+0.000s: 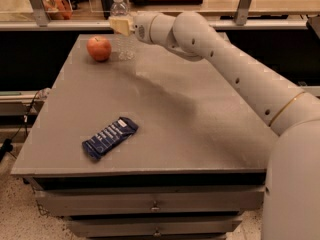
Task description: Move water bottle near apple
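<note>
The water bottle (124,46), clear with a white cap, stands upright on the grey table (165,109) at its far left. The red-orange apple (99,48) rests just left of it, a small gap between them. My gripper (120,25) is at the bottle's upper body, reaching in from the right and covering the label area. The arm (225,59) stretches across the table's right side from the near right.
A flat dark blue snack wrapper (109,137) lies near the table's front left. Behind the table runs a shelf with a rail and posts (60,26). Drawers (155,201) sit under the tabletop.
</note>
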Controlling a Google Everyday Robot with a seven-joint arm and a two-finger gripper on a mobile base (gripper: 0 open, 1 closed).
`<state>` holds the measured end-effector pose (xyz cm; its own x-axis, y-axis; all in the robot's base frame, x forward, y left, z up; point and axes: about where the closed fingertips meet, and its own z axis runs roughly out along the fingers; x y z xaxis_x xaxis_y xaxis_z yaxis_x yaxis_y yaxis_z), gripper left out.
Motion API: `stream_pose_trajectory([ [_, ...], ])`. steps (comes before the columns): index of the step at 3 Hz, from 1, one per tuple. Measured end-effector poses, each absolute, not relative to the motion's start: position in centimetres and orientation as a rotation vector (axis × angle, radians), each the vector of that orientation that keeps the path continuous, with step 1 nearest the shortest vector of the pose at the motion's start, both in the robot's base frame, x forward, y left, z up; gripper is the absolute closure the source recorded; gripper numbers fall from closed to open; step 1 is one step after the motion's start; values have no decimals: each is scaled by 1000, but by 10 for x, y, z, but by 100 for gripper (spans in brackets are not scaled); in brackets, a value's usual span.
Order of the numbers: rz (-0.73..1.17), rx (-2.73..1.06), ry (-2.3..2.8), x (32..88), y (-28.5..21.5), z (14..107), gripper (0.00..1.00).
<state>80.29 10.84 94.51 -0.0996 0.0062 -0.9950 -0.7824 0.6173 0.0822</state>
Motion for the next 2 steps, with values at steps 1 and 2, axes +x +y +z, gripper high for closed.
stream_pose_trajectory([
  [1, 756, -691, 1542, 804, 109, 943, 4],
  [2, 758, -695, 1543, 804, 109, 942, 0],
])
